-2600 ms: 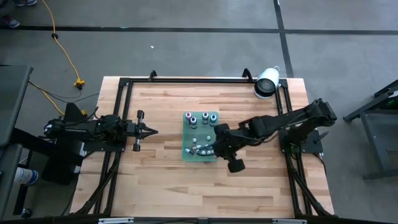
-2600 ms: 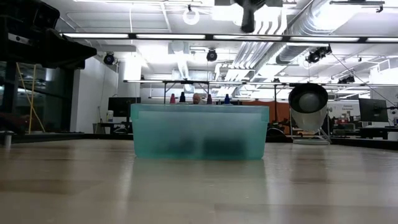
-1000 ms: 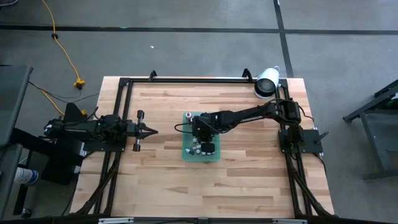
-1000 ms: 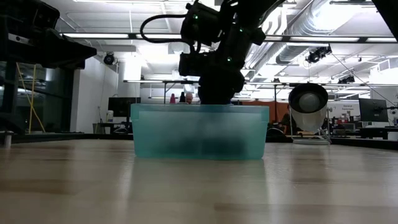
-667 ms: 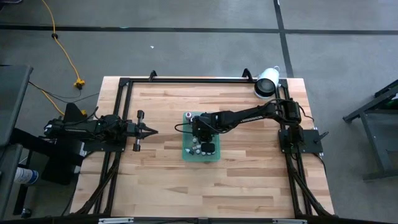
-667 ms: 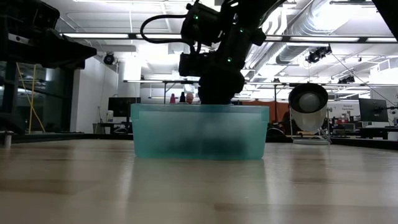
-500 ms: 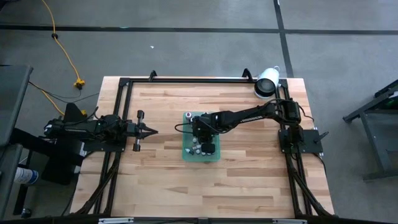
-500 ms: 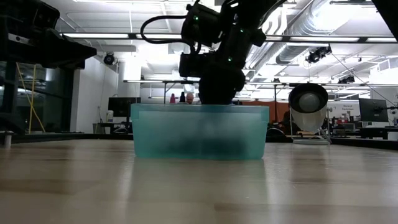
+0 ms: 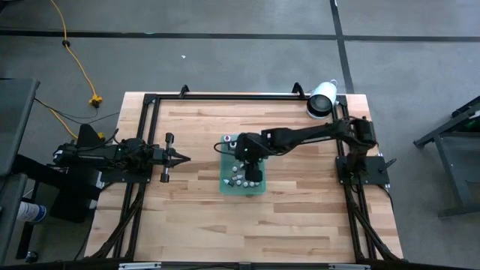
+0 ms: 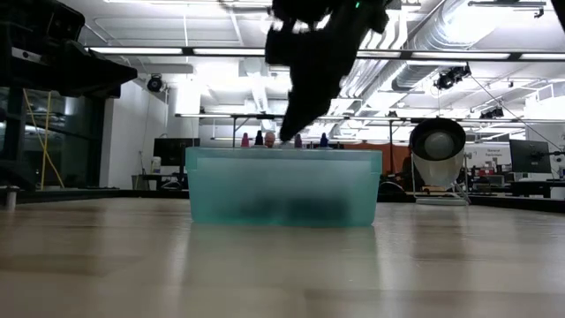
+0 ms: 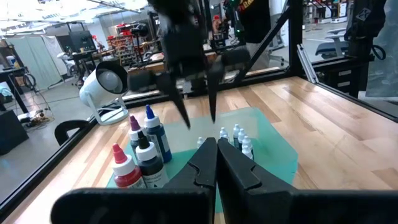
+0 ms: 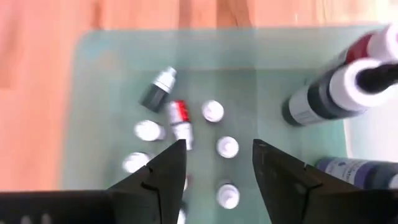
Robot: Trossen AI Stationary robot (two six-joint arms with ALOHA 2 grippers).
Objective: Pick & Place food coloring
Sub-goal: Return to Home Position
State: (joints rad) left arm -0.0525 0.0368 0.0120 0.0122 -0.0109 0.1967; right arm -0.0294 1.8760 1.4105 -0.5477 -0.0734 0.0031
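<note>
Right wrist view: the green bin [image 12: 87, 74] holds the food coloring [image 12: 180, 121] (small bottles scattered, tall ones upright). The right gripper [image 12: 217, 146], fingers apart and empty, has lifted above it. The left gripper [image 11: 211, 144] waits closed, well apart.

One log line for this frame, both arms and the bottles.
right gripper: open, empty, above bin | left gripper: shut, parked at left | bottles: in bin
</note>
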